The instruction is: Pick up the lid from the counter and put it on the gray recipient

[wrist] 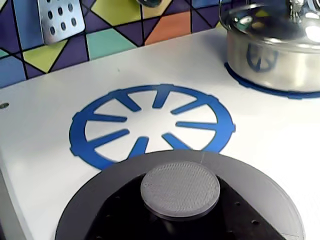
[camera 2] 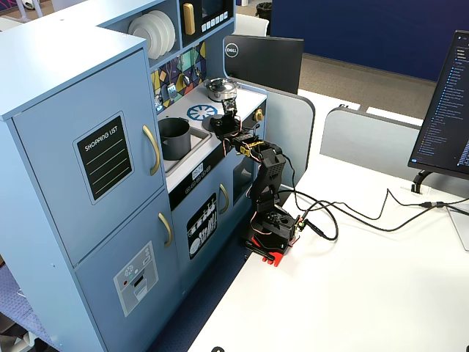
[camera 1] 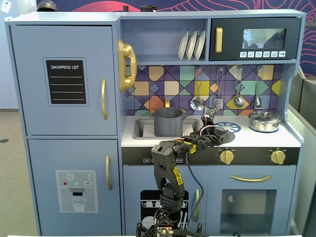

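You see the lid lying flat on the counter, at the near edge of the blue burner ring and partly covering it. In the wrist view its round knob shows a fine ridged surface and sits just in front of the camera. In a fixed view the same lid is a dark disc close to the front edge of the worktop, just right of the sink.

The gripper stands over the lid, with the arm reaching up from the table below the kitchen. You cannot tell from these pictures if the pincer is released or clenched, because the fingertips are too small in the fixed views and do not appear clearly in the wrist view.

The gray recipient stands in the sink, left of the lid in this fixed view, open at the top. You find it also in another fixed view. The shiny steel pot with its own lid stands on the second burner, well to the right of the dark lid.
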You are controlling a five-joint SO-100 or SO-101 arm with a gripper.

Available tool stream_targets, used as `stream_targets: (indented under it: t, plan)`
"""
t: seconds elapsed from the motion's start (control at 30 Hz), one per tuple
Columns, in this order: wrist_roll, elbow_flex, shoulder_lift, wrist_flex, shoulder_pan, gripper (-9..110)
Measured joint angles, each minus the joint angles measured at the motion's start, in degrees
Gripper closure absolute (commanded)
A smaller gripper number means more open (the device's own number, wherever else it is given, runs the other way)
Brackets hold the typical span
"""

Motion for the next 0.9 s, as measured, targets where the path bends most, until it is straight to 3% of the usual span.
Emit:
stream_targets:
  t: [0.23,0.4,0.67,0.9]
  plan:
    - [0.0,-8.9,0.0,1.3,-0.1,101]
    - [0.6,-16.3,1.3,9.1,-1.7,101]
    - [3.7,-22.1,9.8,27.1,-10.7,101]
    - [3.6,-22.1,13.6,32.3,-20.7,101]
